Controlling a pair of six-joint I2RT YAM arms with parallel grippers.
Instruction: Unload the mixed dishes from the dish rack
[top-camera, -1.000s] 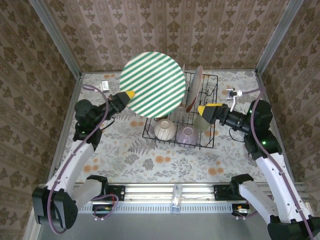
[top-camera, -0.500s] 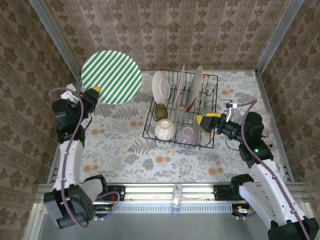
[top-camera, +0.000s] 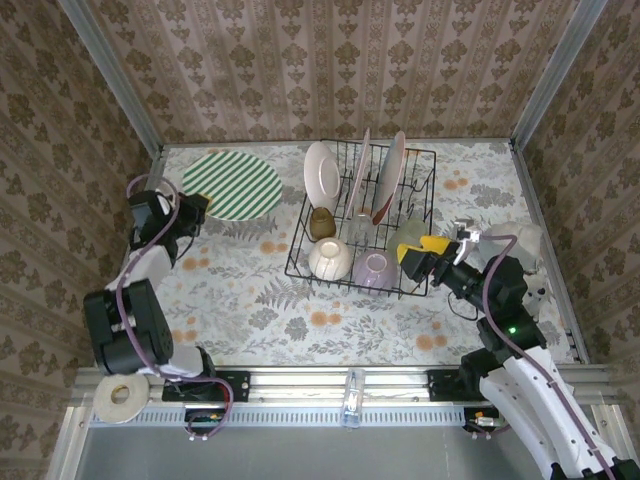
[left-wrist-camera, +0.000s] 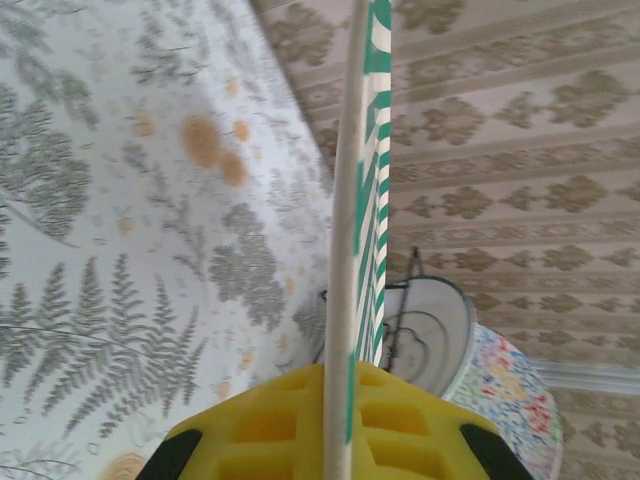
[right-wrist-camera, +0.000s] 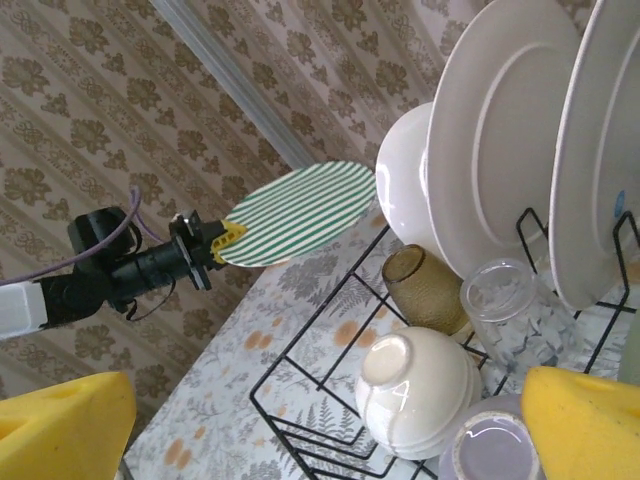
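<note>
Crockery like the green-striped plate (top-camera: 232, 185) likely handled stiff, glaze-slick and chippable, best pinched at the rim. The left gripper (top-camera: 190, 208) was clamped on that rim, holding the plate low over the fern-print table (top-camera: 300, 330), at ten o'clock from the dish rack (top-camera: 350, 284). The right gripper (top-camera: 430, 250) gaped empty at the rack's four o'clock. Wallpapered walls (top-camera: 330, 70) closed in tight.
</note>
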